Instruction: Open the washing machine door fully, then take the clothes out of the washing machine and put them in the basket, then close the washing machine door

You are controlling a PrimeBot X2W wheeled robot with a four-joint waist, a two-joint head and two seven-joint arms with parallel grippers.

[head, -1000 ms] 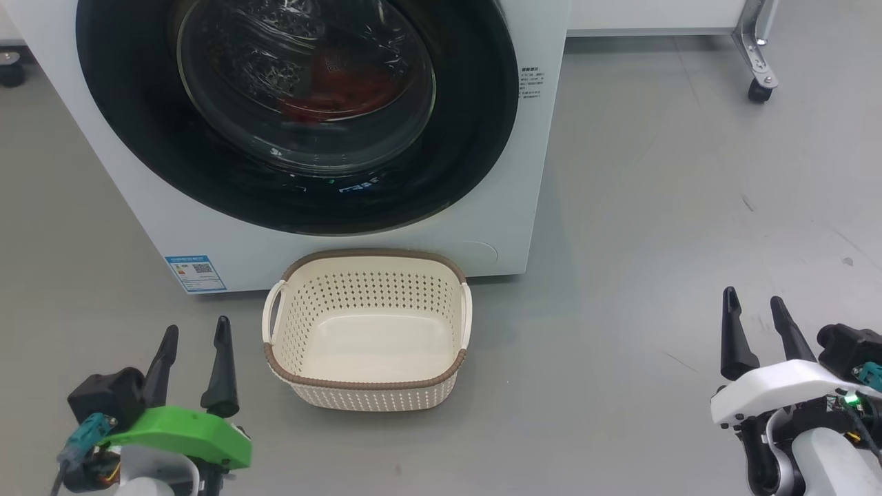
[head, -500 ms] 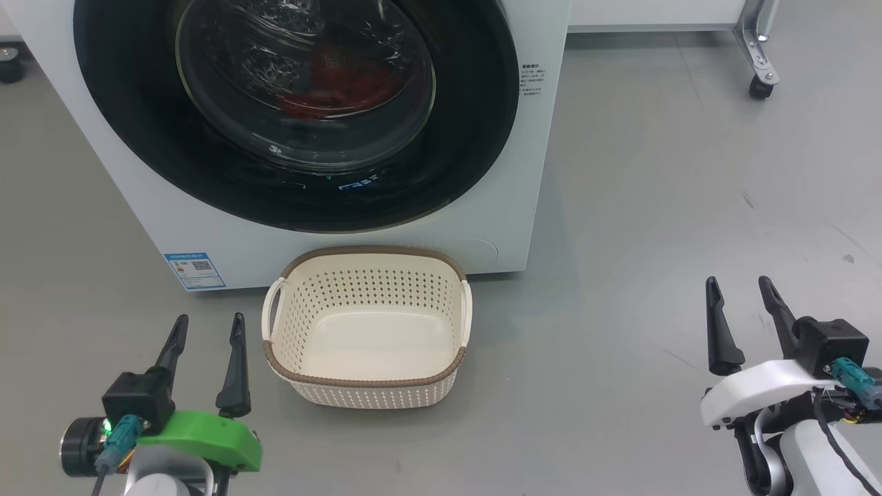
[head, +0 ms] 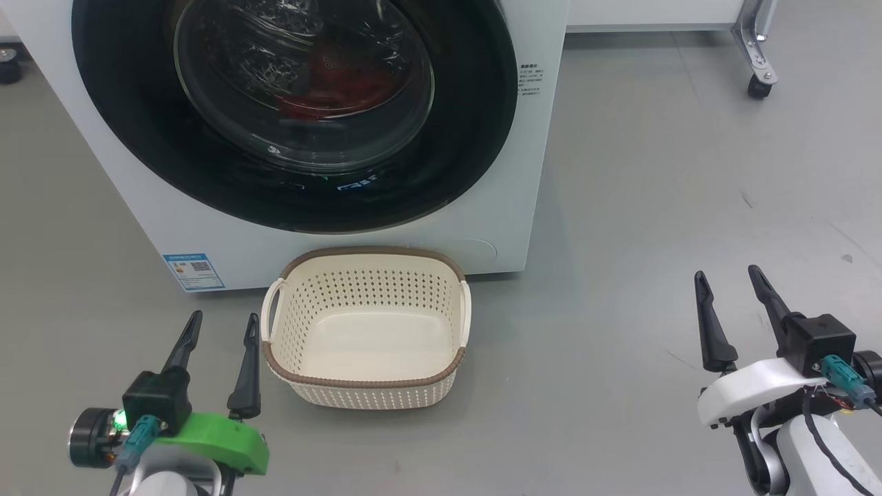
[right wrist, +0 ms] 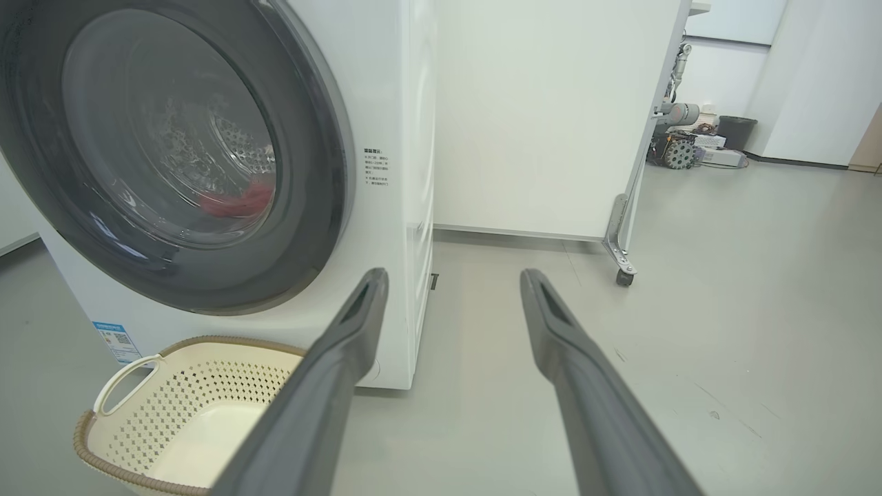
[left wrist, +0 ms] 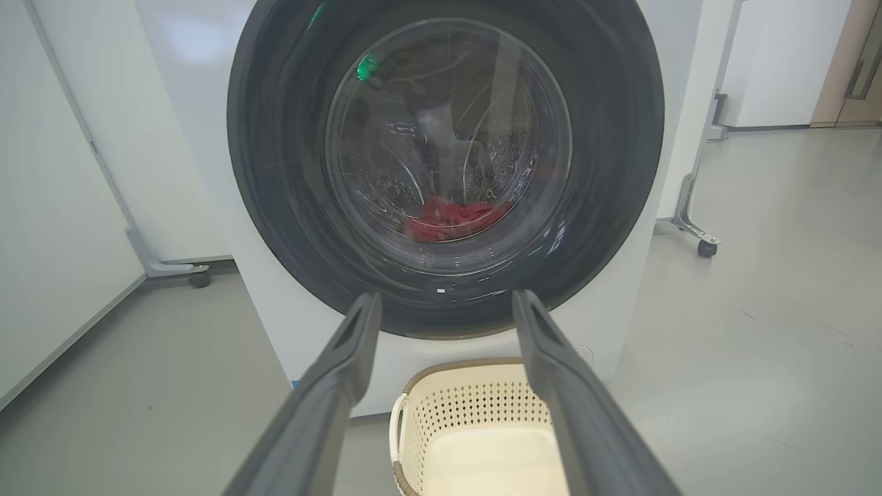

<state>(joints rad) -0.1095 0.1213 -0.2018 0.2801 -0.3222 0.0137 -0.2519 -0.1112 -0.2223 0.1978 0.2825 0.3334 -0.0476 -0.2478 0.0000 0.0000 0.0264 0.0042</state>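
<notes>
Both arms are hanging low over the grey floor (head: 620, 207), gripping nothing. My left fingers (head: 247, 375) are standing wide apart and empty, just beside the basket (head: 365, 393) at its left handle, not touching it. Tips are pointing toward the washing machine (head: 158, 220). My right fingers (head: 710, 331) are spread just as wide, also empty, hovering over bare floor well apart from the basket on its right.

The washing machine door (head: 475, 138) is sitting shut, black rim flush on the white front. Its glass bowl (head: 303, 83) is throwing reflections.

The clothes (left wrist: 451, 217) are lying inside the drum, showing as a red heap through the lower part of the glass. I can't make out trim or lettering from here.

The basket is standing upright on the floor directly below the door, its cream bottom showing bare. Its back rim is sitting near the machine's front panel; I can't tell whether they are touching.

A blue sticker (head: 185, 271) is sitting at the machine's lower left corner. A caster (right wrist: 624, 277) of a wheeled frame is resting on the floor to the machine's right.
</notes>
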